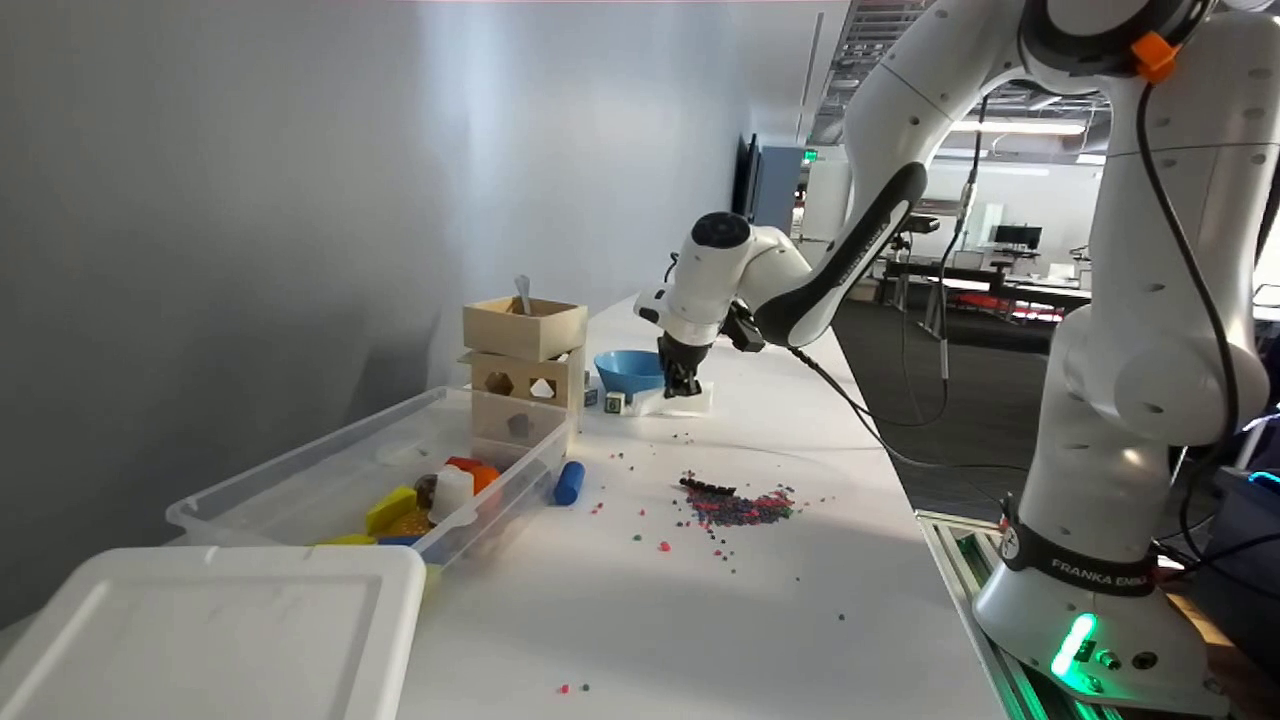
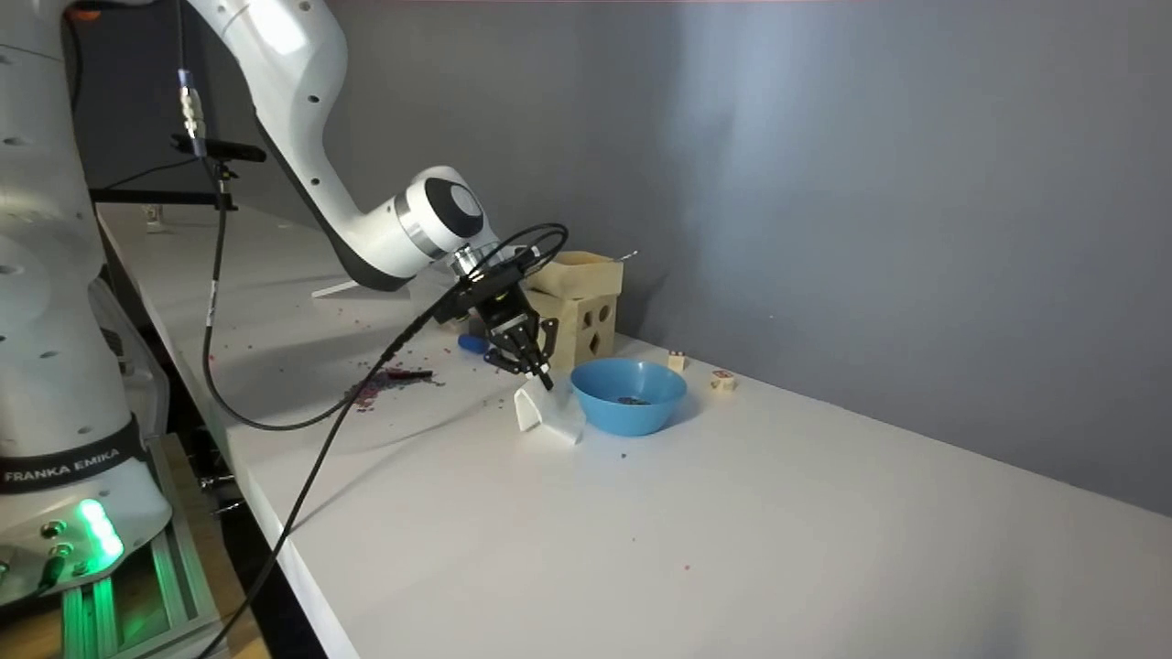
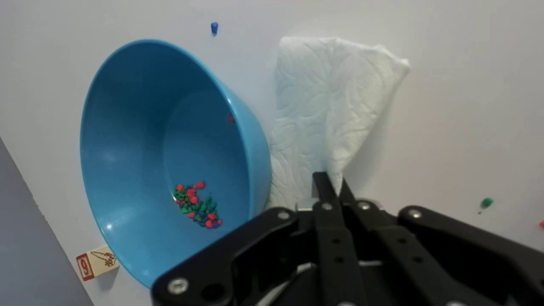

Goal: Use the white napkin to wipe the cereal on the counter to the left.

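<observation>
In an exterior view the claw (image 1: pixel 684 388) is standing low over the white napkin (image 1: pixel 698 403), which is lying on the bench (image 1: pixel 700 640) just beside the blue bowl (image 1: pixel 625 372); the main pile of cereal (image 1: pixel 740 508) is lying well apart, a dark strip (image 1: pixel 708 487) resting at its edge, and a wiping stroke may end up pushing that strip through the bits. In an exterior view the napkin (image 2: pixel 549 418) is bowing up into a small tent, so a wipe may be riding over cereal for want of flat paper bearing down. A black cable (image 2: pixel 343 403) is crossing before the pile, contact undetermined; its slack could be scattering bits. In the wrist view the claw is pinching a crease of the napkin, its jaws nearly together; so shallow a hold could be slipping or tearing under drag. The bowl's side is standing beside the paper, touching or nearly so, and a sideways swing could be knocking it, spilling the red and green bits (image 3: pixel 197 204) sitting inside. The napkin's long axis is running from the claw toward the top of this view, alongside the bowl, its free end pointing, by judgement, away from the main pile.
</observation>
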Motion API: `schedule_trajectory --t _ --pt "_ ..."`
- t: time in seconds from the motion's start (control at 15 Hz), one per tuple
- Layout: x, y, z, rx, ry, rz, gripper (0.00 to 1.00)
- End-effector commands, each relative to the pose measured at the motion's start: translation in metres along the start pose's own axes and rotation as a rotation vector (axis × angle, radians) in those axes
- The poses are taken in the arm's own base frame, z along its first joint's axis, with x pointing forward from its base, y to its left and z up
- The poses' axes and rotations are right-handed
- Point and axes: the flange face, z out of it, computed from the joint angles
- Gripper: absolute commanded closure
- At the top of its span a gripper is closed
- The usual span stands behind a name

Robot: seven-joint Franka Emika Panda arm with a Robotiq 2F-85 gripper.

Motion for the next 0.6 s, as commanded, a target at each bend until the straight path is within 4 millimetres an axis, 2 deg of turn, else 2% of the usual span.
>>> schedule_trajectory --t 0.0,0.2,0.33,0.53 --pt "-0.005 0.006 0.019 -0.005 -0.050 0.043 1.00" --pt "-0.011 -0.016 0.031 0.130 -0.157 0.078 1.00" --pt "-0.008 -0.029 0.032 0.238 -0.176 0.094 1.00" --pt "0.003 -0.024 0.019 0.327 -0.113 0.157 1.00"
